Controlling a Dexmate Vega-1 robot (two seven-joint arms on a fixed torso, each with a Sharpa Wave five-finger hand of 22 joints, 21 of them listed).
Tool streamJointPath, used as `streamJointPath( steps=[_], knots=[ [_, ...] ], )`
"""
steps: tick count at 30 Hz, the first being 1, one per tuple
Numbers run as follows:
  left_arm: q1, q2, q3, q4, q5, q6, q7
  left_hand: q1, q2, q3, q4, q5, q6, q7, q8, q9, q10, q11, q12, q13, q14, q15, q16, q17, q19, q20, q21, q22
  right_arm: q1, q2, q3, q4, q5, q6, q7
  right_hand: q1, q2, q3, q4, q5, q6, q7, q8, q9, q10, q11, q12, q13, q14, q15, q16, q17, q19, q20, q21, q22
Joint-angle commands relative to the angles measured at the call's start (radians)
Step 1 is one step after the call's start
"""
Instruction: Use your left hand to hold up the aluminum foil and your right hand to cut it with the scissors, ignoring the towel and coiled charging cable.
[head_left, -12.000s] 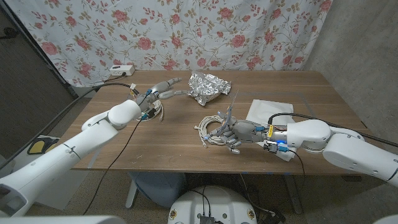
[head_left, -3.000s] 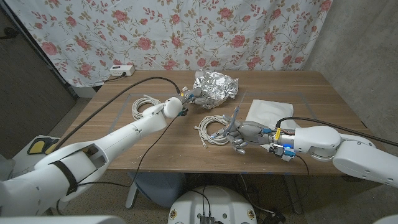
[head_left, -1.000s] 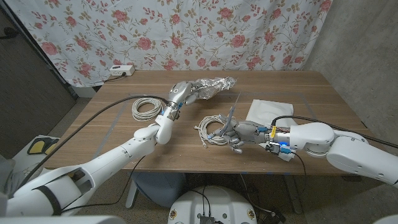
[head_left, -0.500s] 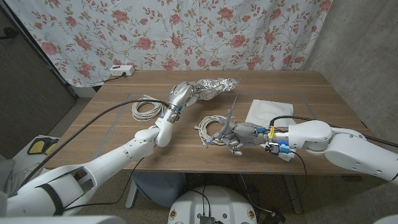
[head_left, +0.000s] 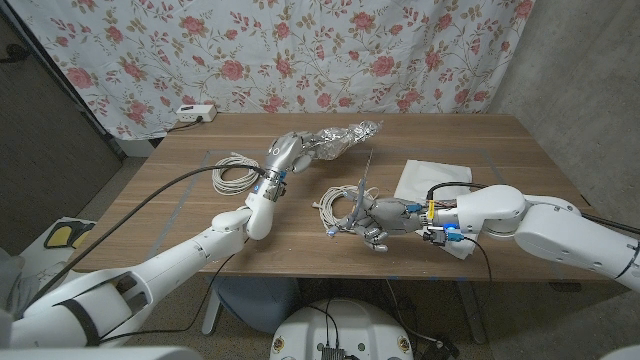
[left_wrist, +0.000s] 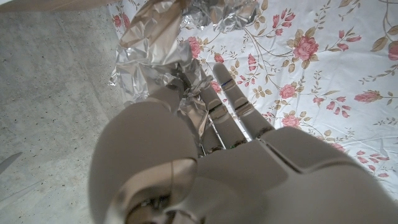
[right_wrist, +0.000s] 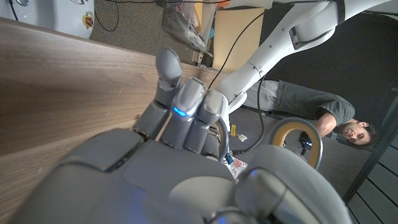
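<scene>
Left hand (head_left: 286, 152) grips the crumpled foil (head_left: 342, 140), raised above the table (head_left: 180, 215). Right hand (head_left: 384, 215) holds the scissors (head_left: 362, 183), blades pointing up, over the coiled cable (head_left: 336, 208).

no readable text, labels, numbers or signs anywhere

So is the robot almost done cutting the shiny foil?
Not yet. The left hand already holds the aluminum foil up off the table. The right hand holds the scissors, blades pointing up toward the foil but apart from it. The cutting itself is what's left; the foil looks uncut.
</scene>
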Motion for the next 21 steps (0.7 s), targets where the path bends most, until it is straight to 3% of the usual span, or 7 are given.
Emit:
streamJointPath(
  steps=[1, 9, 16, 21],
  knots=[
    [0.03, 0.019, -0.022, -0.032, 0.01, -0.033, 0.016, -0.009, -0.003, 0.007, 0.009, 0.004, 0.0, -0.008, 0.01, 0.008, -0.009, -0.001, 0.002, 0.007, -0.006, -0.001, -0.009, -0.002, -0.002, -0.012, 0.017, 0.006, 0.083, 0.019, -0.055, 0.001, -0.049, -0.066, 0.078, 0.001, -0.012, -0.002, -0.004, 0.008, 0.064, 0.095, 0.002, 0.0, -0.006, -0.004, 0.005, 0.0, -0.006, -0.01, -0.002, 0.003, 0.001, -0.025, 0.004, 0.005],
    [0.031, 0.033, -0.01, -0.045, 0.082, -0.018, 0.041, -0.011, -0.005, 0.01, 0.011, 0.006, 0.003, -0.017, 0.018, 0.015, -0.011, -0.003, 0.002, 0.013, -0.007, -0.002, -0.018, -0.005, 0.0, -0.021, 0.028, 0.008, 0.113, 0.015, -0.076, -0.009, -0.07, -0.096, 0.109, 0.001, -0.013, 0.002, -0.005, 0.02, 0.061, 0.096, 0.004, -0.006, -0.009, -0.003, 0.009, 0.005, -0.007, -0.01, -0.001, 0.003, 0.003, -0.024, -0.003, -0.004],
    [0.016, 0.04, 0.024, -0.014, 0.169, 0.004, 0.104, -0.013, -0.005, 0.013, 0.013, 0.007, 0.0, -0.02, 0.022, 0.02, -0.012, -0.003, 0.001, 0.017, -0.007, -0.001, -0.026, -0.007, -0.005, -0.025, 0.034, 0.01, 0.132, 0.011, -0.089, -0.018, -0.076, -0.132, 0.126, -0.005, -0.021, -0.001, -0.003, 0.026, 0.058, 0.099, 0.005, -0.008, -0.008, -0.004, 0.007, 0.003, -0.005, -0.01, -0.001, 0.003, -0.001, -0.024, 0.007, 0.015],
    [0.008, 0.041, 0.045, -0.009, 0.179, -0.003, 0.096, -0.014, -0.006, 0.014, 0.014, 0.008, -0.001, -0.02, 0.024, 0.022, -0.013, -0.004, 0.001, 0.019, -0.007, -0.002, -0.03, -0.008, -0.008, -0.025, 0.038, 0.01, 0.152, 0.011, -0.106, -0.025, -0.089, -0.167, 0.142, -0.005, -0.02, 0.001, -0.003, 0.031, 0.056, 0.098, 0.005, -0.009, -0.005, -0.003, 0.01, 0.006, -0.001, -0.01, 0.0, 0.003, -0.003, -0.023, 0.022, 0.046]
  ],
)
